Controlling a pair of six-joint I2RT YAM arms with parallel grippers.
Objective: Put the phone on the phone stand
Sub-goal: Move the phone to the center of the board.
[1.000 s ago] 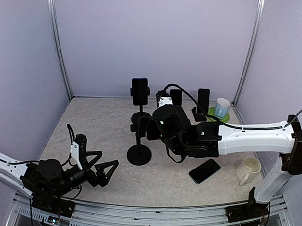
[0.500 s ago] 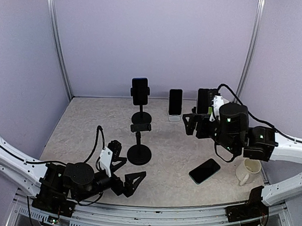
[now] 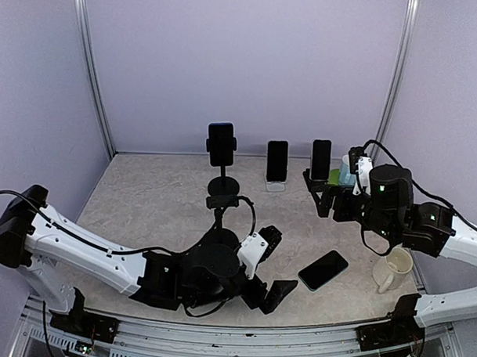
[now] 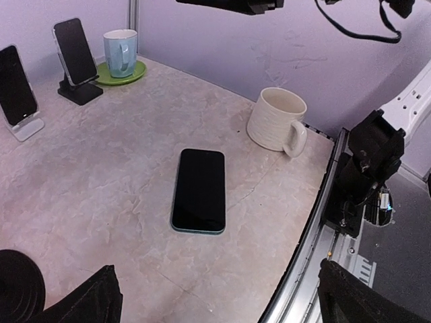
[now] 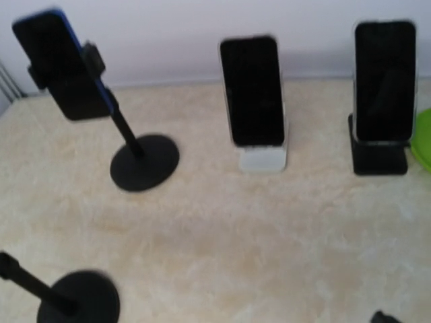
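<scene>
a: where's the phone?
b: flat on the table, dark screen up, near the white mug and well apart from the empty phone stand.
a: and the left gripper?
b: low over the table just beside the phone, jaws spread wide, grasping nothing.
a: the right gripper?
b: raised near the back stands, jaws apparently parted and empty. any lettering is too small to read.

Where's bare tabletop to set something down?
Biggest bare patch: back-left of the table, left of the tall stand and empty stand. Smaller one between the white dock and the flat phone. Crowded: black dock, blue mug, cream mug on the right.
</scene>
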